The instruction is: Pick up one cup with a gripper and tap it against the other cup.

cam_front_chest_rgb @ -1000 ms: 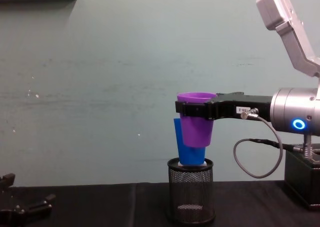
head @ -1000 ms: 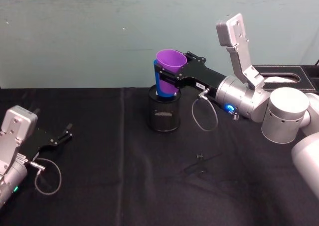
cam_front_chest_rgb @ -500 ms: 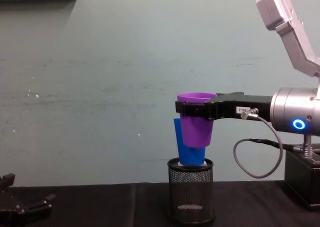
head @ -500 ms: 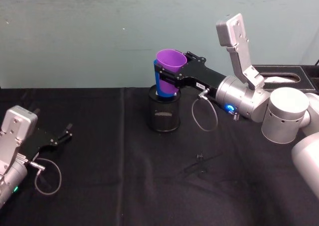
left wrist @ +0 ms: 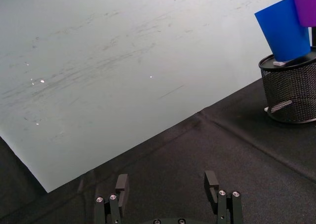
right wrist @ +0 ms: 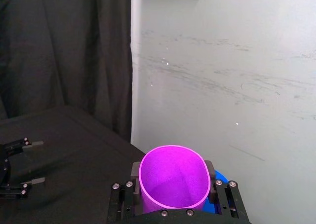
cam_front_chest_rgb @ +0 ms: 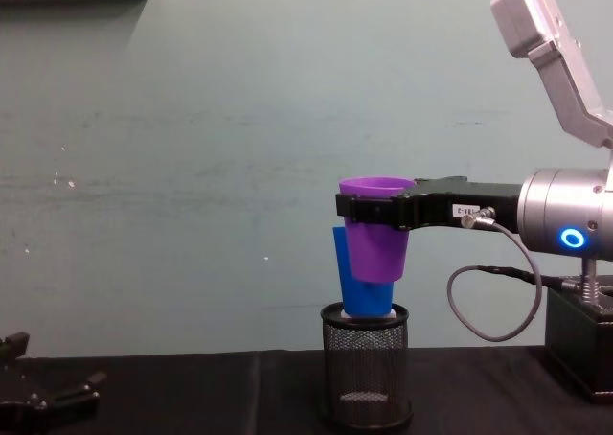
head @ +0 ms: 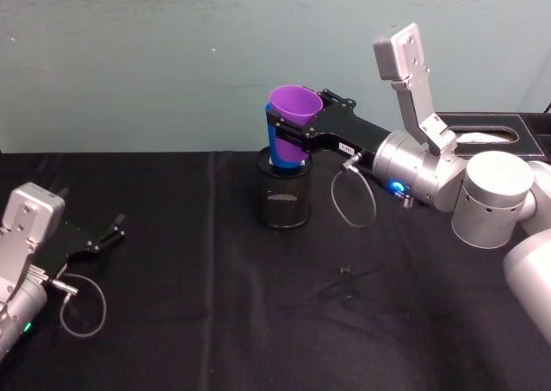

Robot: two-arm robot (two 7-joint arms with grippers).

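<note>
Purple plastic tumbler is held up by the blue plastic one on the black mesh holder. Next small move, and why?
Probably a short sideways nudge of the purple plastic tumbler into the blue plastic tumbler. The right gripper is shut on the purple one, raised close beside the blue one sitting on the black wire-mesh pen holder; contact is unclear. Left gripper parked, open.

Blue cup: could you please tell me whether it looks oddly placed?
Yes: the blue cup sits on top of the mesh holder, not on the table. The right pincer holds the purple cup nearby.
</note>
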